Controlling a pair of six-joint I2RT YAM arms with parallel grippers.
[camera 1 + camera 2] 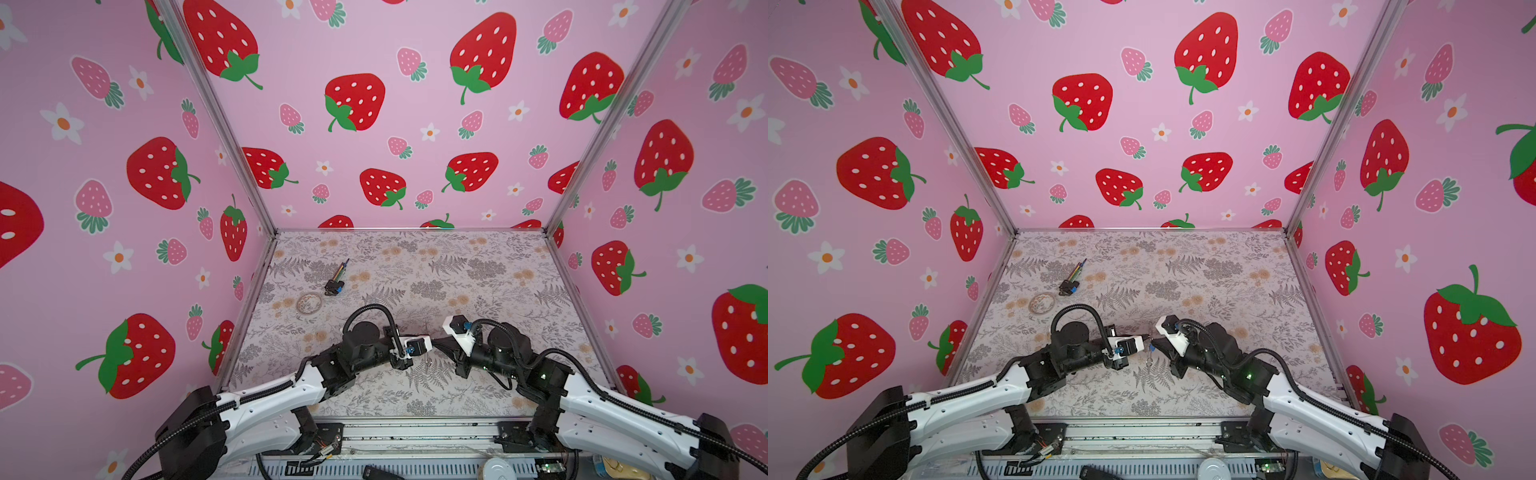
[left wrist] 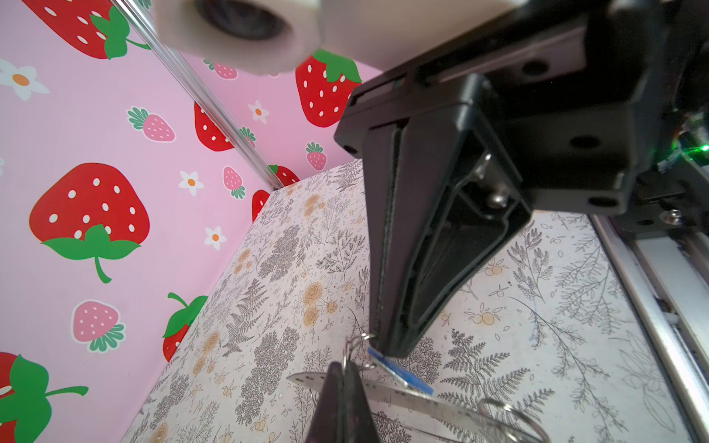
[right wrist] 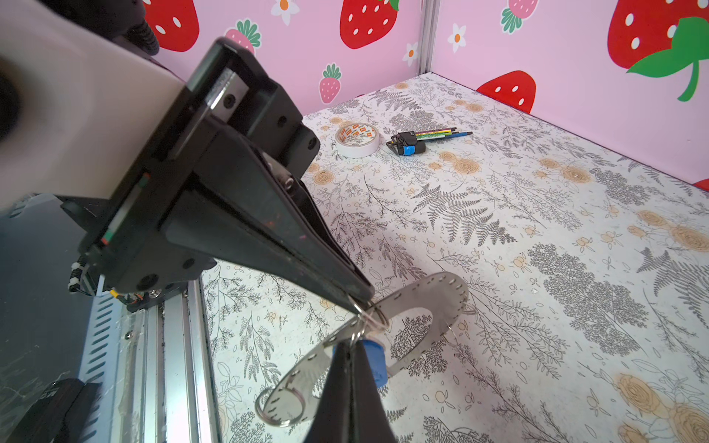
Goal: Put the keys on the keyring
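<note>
Both claws closed, meeting in the air above the front middle of the table (image 3: 537, 230).
The right gripper (image 2: 383, 347) is closed beside the blue tag of the keys (image 3: 376, 360), held up right against the keyring (image 3: 441, 287). The left gripper (image 3: 360, 301) seems to pinch that grey ring at its rim, though a small wire loop (image 3: 374, 316) there muddles the contact. A larger split ring (image 3: 280, 408) hangs through a rim hole at the keyring's lower end. A tape roll (image 3: 356, 140) and a wired plug (image 3: 408, 145) lie side by side, well apart from the grippers, towards the far left corner.
</note>
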